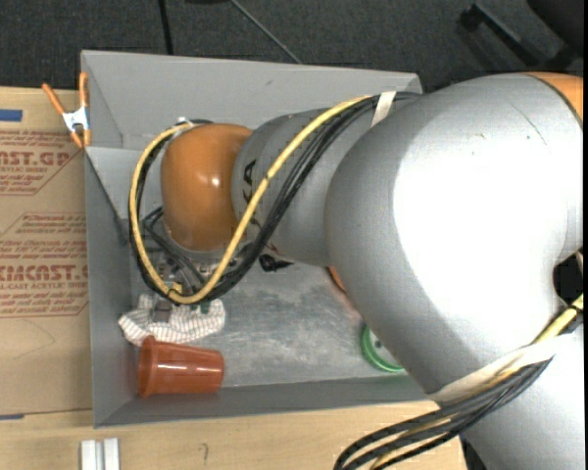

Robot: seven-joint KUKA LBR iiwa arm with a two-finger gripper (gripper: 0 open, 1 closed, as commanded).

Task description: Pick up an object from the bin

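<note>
My gripper [167,284] hangs low in the bin's left front part, under the orange wrist cover, its dark tip down at a crumpled white cloth [174,323]. The cloth lies on the bin floor directly beneath it. Whether the gripper touches the cloth I cannot tell. Just in front of the cloth, a red-orange plastic cup [179,368] lies on its side against the bin's front wall.
A green round thing [375,352] shows at the front right, half hidden by the arm. A small orange thing [337,284] peeks out beside the arm. The arm and its yellow and black cables cover the bin's back and right.
</note>
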